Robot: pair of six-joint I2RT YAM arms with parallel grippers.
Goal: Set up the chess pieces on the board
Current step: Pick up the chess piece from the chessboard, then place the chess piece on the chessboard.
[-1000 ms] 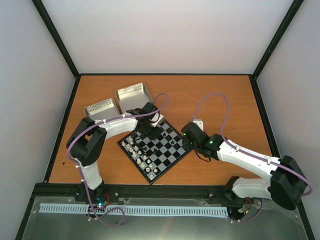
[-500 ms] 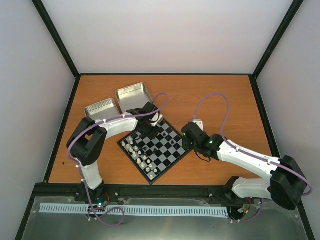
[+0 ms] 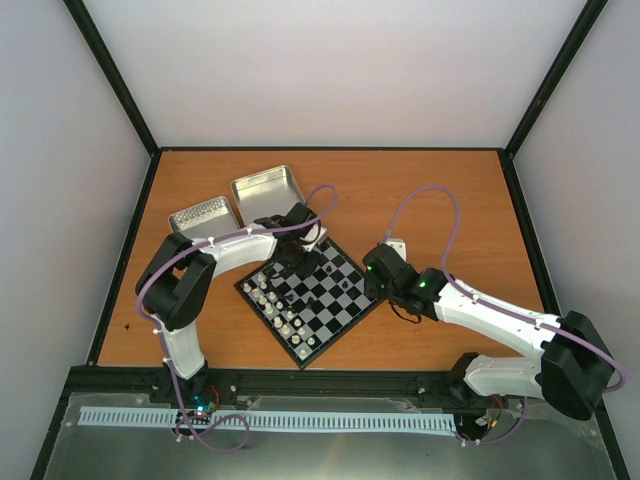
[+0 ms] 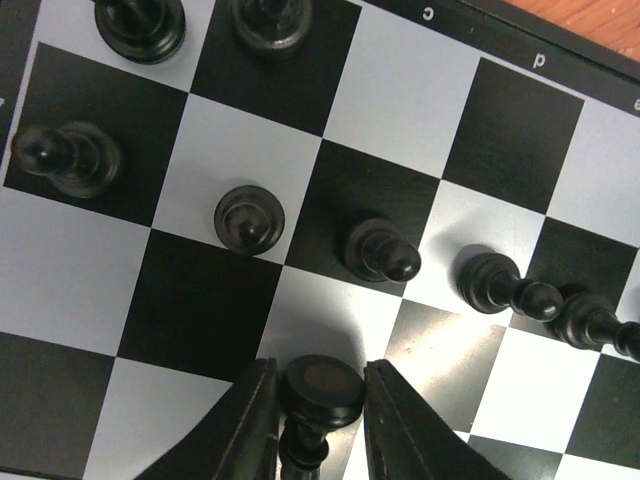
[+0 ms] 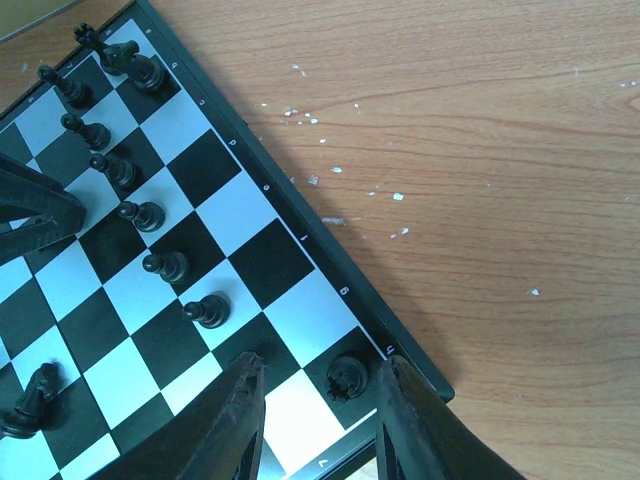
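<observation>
Silver tin (image 3: 266,188) beside second tin (image 3: 203,217) (perhaps ridged) on wooden table (image 3: 440,190)

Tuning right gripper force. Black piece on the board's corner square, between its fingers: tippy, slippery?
The black corner piece is smaller than its square, so probably light. The right gripper is open with gaps either side; one finger touching first would likely slide or tip it on the shiny board.
</observation>
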